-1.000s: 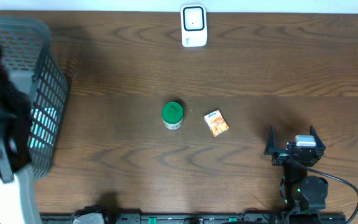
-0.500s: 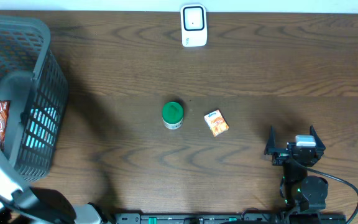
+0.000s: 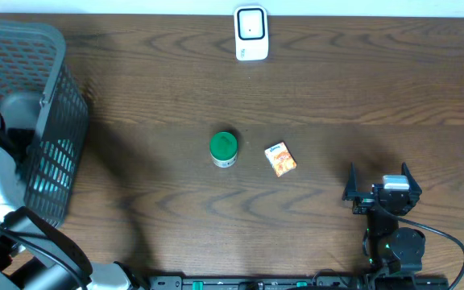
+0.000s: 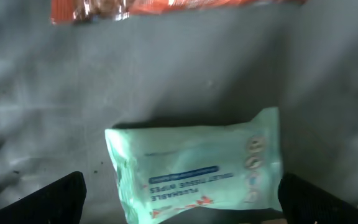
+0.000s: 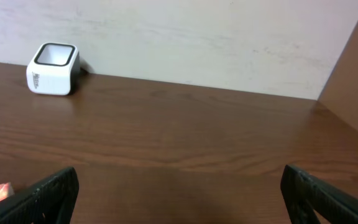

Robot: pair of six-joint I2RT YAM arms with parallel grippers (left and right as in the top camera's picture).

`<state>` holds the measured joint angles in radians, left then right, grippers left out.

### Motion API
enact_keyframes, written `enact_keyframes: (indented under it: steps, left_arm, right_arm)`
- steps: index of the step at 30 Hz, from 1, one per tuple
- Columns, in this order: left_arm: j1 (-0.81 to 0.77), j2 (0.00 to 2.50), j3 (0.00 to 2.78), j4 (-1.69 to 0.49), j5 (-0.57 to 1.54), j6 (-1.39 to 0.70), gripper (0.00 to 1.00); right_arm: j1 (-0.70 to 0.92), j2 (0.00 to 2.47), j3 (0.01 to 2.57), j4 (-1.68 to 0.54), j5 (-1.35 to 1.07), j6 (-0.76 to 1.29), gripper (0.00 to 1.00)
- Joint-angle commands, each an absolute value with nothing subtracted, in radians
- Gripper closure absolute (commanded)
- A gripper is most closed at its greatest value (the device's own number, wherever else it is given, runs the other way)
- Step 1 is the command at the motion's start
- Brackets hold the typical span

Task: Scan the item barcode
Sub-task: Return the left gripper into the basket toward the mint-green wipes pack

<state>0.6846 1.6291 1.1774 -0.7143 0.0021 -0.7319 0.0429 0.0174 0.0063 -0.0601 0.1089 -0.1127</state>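
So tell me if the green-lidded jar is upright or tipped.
Upright: overhead, the jar shows its round green top face-on, with only a sliver of white side below it.

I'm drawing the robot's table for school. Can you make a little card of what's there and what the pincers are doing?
Scanner: white barcode scanner at the far edge
Middle: green-lidded jar, small orange box right of it
Basket: grey mesh basket on the left, with a flushable wipes pack and an orange packet inside
Left pincer: open, over the wipes pack in the basket
Right pincer: open, empty, front right
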Motion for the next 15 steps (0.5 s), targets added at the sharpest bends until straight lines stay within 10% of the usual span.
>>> enact_keyframes:
  steps: [1, 15]
  left_arm:
    - [0.689, 1.628, 1.134, -0.679, 0.016, -0.715, 0.02]
    - [0.690, 1.663, 0.944, -0.459, 0.172, -0.727, 0.02]
  right_arm:
    - [0.033, 0.014, 0.006, -0.064, 0.118, -0.102, 0.01]
    - [0.033, 0.014, 0.006, -0.064, 0.118, -0.102, 0.01]
